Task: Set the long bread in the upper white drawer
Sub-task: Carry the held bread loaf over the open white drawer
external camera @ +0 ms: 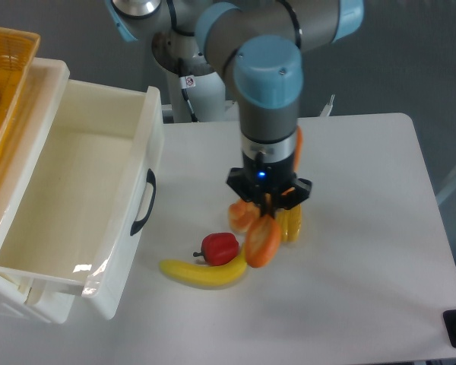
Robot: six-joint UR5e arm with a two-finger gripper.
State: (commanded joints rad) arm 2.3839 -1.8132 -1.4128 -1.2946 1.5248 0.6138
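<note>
Camera view: your jaws (267,204) are clenched on the long bread (263,240), which hangs end-down above the counter (365,228), over the banana (204,271) and bun (240,215). The upper white drawer (76,198) stands open, well apart at left.

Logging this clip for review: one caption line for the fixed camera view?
Gripper carries the long bread above the table fruit, with the open upper white drawer to the left.

Glossy white plastic forms the upper white drawer (99,190); its dark handle (143,202) looks smooth. At 10 o'clock, the yellow basket (4,91) is woven. The table (380,258) is matt white.
</note>
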